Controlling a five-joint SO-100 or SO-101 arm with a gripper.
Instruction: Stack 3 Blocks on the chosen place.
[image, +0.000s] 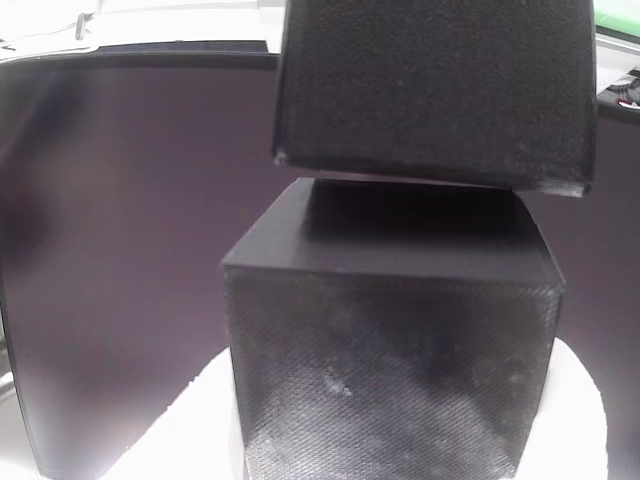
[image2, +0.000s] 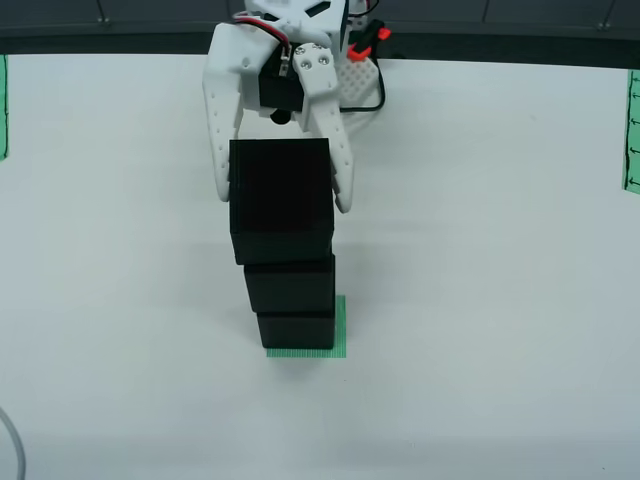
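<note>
Over patch: your gripper clasps top block above two stacked blocks.
Handling: likely rigid, light, matte; hold opposite side faces.

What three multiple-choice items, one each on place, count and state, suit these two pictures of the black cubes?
1. Where does the bottom matte black cube sit?
A. on the green striped square patch
B. on a red tray
C. in a bowl

2. How many black cubes are seen from overhead?
A. one
B. three
C. five

3. What flanks the top black cube?
A. a hand
B. nothing
C. the white two-finger gripper

Key: 1 A, green shows round its base; 2 B, three in one column; 3 C, a white finger on each side.
</note>
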